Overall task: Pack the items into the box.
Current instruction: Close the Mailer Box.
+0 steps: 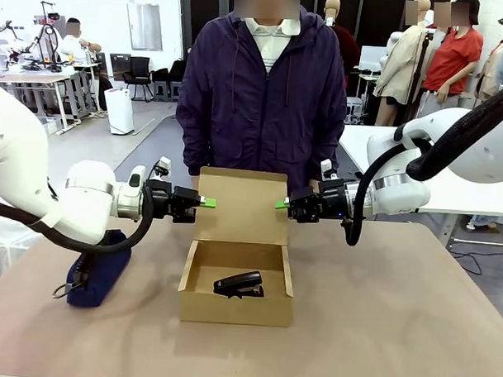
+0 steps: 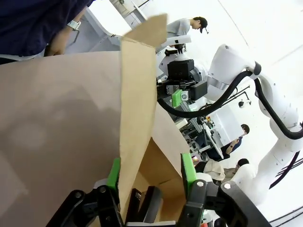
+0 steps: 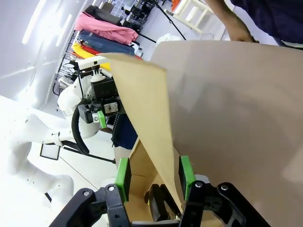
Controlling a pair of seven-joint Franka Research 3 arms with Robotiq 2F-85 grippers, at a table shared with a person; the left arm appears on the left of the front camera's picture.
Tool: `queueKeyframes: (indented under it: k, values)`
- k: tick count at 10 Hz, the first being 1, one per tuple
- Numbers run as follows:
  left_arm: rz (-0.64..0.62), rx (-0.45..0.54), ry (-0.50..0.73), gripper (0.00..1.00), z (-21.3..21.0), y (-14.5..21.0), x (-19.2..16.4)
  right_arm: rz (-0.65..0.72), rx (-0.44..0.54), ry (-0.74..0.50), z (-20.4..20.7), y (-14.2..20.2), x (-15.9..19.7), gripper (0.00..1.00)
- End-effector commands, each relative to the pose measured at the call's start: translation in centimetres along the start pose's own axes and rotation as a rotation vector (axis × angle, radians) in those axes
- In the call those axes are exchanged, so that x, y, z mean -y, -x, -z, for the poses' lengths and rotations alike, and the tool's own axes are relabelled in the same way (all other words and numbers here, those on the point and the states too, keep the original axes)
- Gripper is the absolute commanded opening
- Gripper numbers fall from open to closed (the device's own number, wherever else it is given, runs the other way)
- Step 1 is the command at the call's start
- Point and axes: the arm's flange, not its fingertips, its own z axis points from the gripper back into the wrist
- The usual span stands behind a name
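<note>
Looking across the brown counter (image 1: pixel 379 309), we see a big bright room with other tables, chairs and people far off. A person in a dark purple jacket (image 1: pixel 263 98) stands on the far side.

We see the box (image 1: pixel 236 307) sitting in the middle of the counter, with its long side running left to right. Its flap lid (image 1: pixel 241 206) stands straight up at the back, near the person. The black stapler (image 1: pixel 238 283) lies inside the box on the bottom. Its long side also runs left to right, a bit tilted. We cannot tell which end is the front.

Our left hand (image 1: pixel 205 203) is at the left edge of the lid, and our right hand (image 1: pixel 281 205) is at the right edge. In the left wrist view the lid edge sits between the green pads (image 2: pixel 113 173), and the pads have closed on it. In the right wrist view the lid edge also sits between the pads, which have closed on it too. A dark blue thing (image 1: pixel 100 274) lies on the counter under our left arm.
</note>
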Motion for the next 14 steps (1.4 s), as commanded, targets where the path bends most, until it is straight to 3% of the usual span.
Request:
queueKeyframes:
  k: [1,2,3,5,8,11,14]
  values:
    - [-0.016,0.002,0.000,0.61,0.0,-0.7,0.0,0.016,-0.006,-0.001,0.2,-0.8,-0.2,0.56]
    - [0.000,0.000,0.000,0.61,0.0,0.0,0.0,0.000,0.000,0.000,0.0,0.0,0.0,0.56]
    - [0.126,0.026,0.051,0.61,0.1,0.7,0.5,-0.095,-0.050,-0.029,0.7,0.3,0.1,0.56]
    - [0.329,0.150,0.040,0.61,-1.2,1.8,1.9,-0.297,0.008,-0.043,0.4,1.4,-0.3,0.56]
    - [0.503,0.246,0.110,0.61,-2.5,3.3,3.1,-0.582,0.061,-0.089,0.2,2.9,-1.8,0.56]
    - [0.610,0.203,0.175,0.61,-2.3,5.4,3.8,-0.803,0.117,-0.174,0.1,4.8,-2.8,0.56]
    - [0.831,0.154,0.160,0.61,-2.1,7.7,4.6,-0.942,0.121,-0.203,0.4,7.5,-4.4,0.56]
